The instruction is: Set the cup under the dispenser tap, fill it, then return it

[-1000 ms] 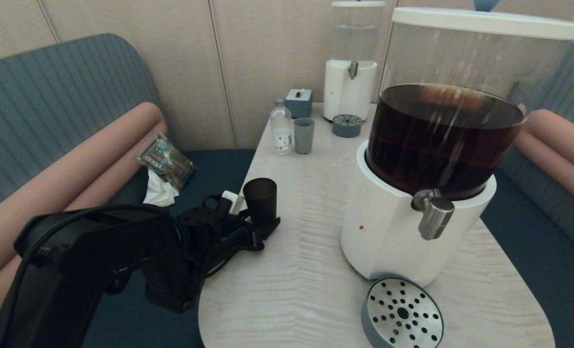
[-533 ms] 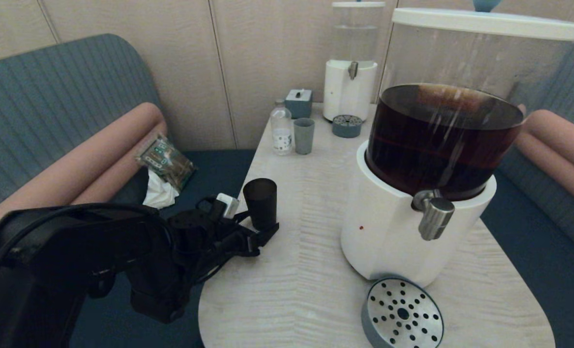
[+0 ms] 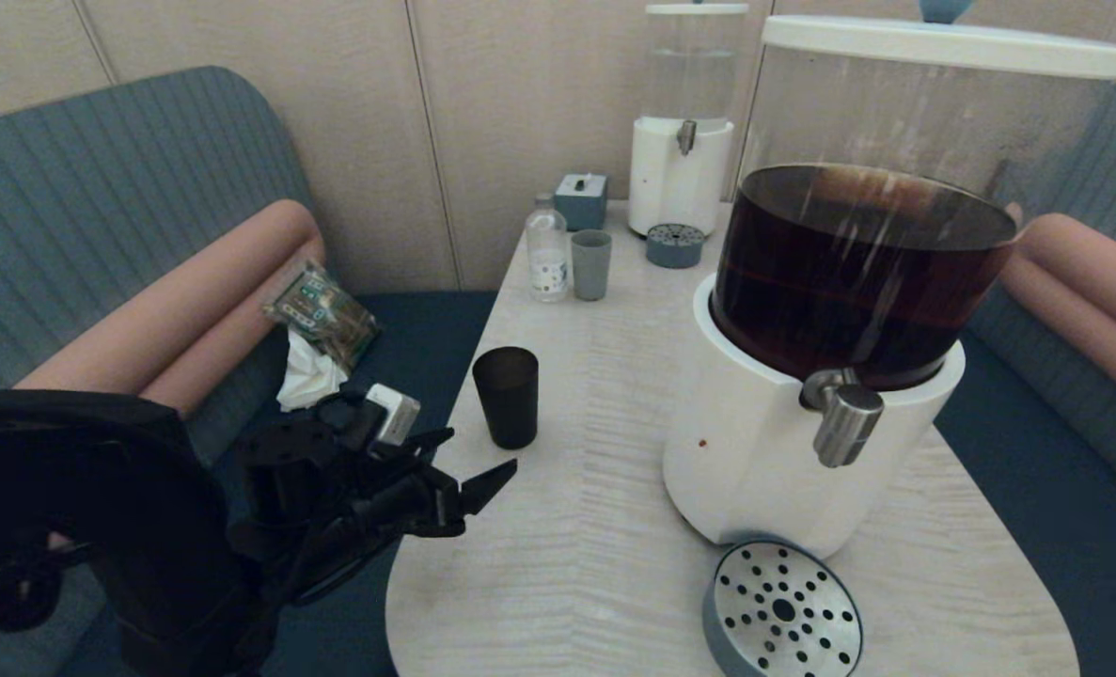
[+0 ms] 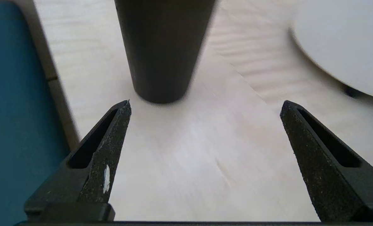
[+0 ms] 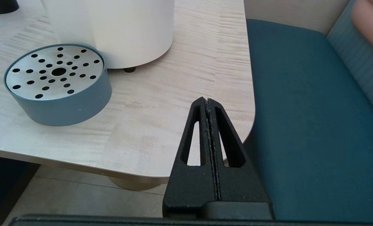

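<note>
Since a second ago the left pincer has let go of the cup and drawn back toward the robot along the table's near left edge; the cup has stayed where it was. The pincer is now released, its two black fingers spread wide and pointing at the cup, with a clear gap of bare table between the fingertips and the cup's foot. In the left wrist view the cup sits ahead of the gap and off centre, nearer one finger than the other.

The cup stands upright on the table near its left edge, long axis vertical, the open mouth up and the narrower base down. It is well apart from the dispenser tap, which juts out and angles downward from the white base of the large dispenser, spout toward the round perforated drip tray on the table just before that base. The clear tank above holds dark brown liquid.

The right pincer is clenched, its fingers pressed flat together with nothing between them, held beyond the table's near right corner over the blue seat; the drip tray shows near it.

At the far end of the table stand a paler grey-green cup, a small clear bottle just beside it, and a smaller clear-liquid dispenser.
</note>
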`<state>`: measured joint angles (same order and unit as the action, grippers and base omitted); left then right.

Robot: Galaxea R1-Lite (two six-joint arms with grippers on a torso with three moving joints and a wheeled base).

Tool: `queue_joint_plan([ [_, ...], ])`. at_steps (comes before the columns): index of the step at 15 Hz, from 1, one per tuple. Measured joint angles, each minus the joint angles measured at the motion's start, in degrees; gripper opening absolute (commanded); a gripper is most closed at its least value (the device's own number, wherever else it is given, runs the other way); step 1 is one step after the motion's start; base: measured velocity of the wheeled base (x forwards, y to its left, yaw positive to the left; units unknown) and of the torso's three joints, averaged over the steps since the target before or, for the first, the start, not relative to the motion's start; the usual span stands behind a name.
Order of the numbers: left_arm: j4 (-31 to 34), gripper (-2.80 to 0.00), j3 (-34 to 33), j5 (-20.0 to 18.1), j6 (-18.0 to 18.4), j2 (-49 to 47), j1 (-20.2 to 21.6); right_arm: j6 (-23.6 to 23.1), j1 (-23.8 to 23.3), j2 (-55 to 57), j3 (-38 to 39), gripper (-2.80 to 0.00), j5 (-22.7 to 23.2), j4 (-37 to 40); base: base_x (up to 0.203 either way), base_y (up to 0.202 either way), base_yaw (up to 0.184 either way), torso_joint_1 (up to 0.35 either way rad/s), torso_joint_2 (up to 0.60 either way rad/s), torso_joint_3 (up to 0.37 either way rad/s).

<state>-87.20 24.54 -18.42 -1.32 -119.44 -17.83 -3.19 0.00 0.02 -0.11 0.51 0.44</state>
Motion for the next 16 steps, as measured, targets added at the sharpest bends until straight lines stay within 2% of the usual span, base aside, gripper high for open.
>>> queue_joint_plan([
  [8,0.03,0.0,-17.14,0.01,-0.27,23.93,0.04,0.02,0.0,0.0,0.01,-2.8,0.0,0.02,0.0,0.0,0.0,0.0,0.0,0.0],
  [9,-0.01,-2.8,-18.7,0.07,-0.41,27.35,0.04,0.0,0.0,0.0,0.01,-2.8,0.0,0.0,0.0,0.0,0.0,0.0,0.0,0.0],
  [13,0.05,-2.8,-23.59,0.43,-0.8,39.29,0.19,0.02,0.0,0.0,0.01,-2.8,0.0,0.0,0.0,0.0,0.0,0.0,0.0,0.0],
  [16,0.01,-2.8,-24.34,0.79,-0.88,47.49,1.61,-0.03,0.0,0.0,0.01,-2.8,0.0,0.02,0.0,0.0,0.0,0.0,0.0,0.0],
])
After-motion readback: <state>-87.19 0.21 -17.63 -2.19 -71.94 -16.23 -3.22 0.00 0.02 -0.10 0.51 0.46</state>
